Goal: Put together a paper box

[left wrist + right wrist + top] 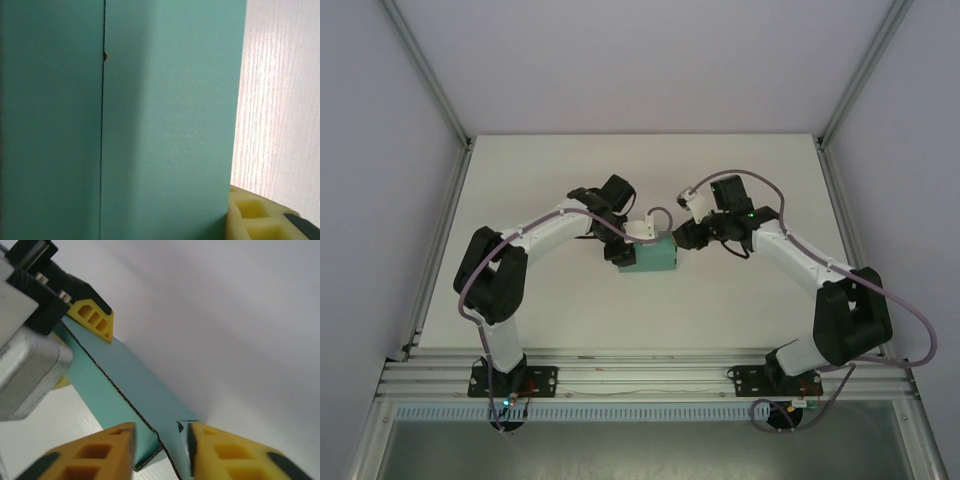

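The paper box lay near the middle of the white table, between the two arms. From above, the left gripper was at the box's left end and the right gripper was at its right end. The arms and their purple cables hid part of the box from that camera, so the fingers were hard to see there. Pale walls and metal rails stood around the table. The left wrist camera was very near the green card and showed a thin dark seam running down it, with one yellow finger beside the card's edge. The right wrist camera showed the long side of the box, with a yellow finger of the left gripper pressed on the far end, so that gripper looked closed on the box. Its own two yellow fingers stood close on each side of the near end, but I could not tell if they pinched it.
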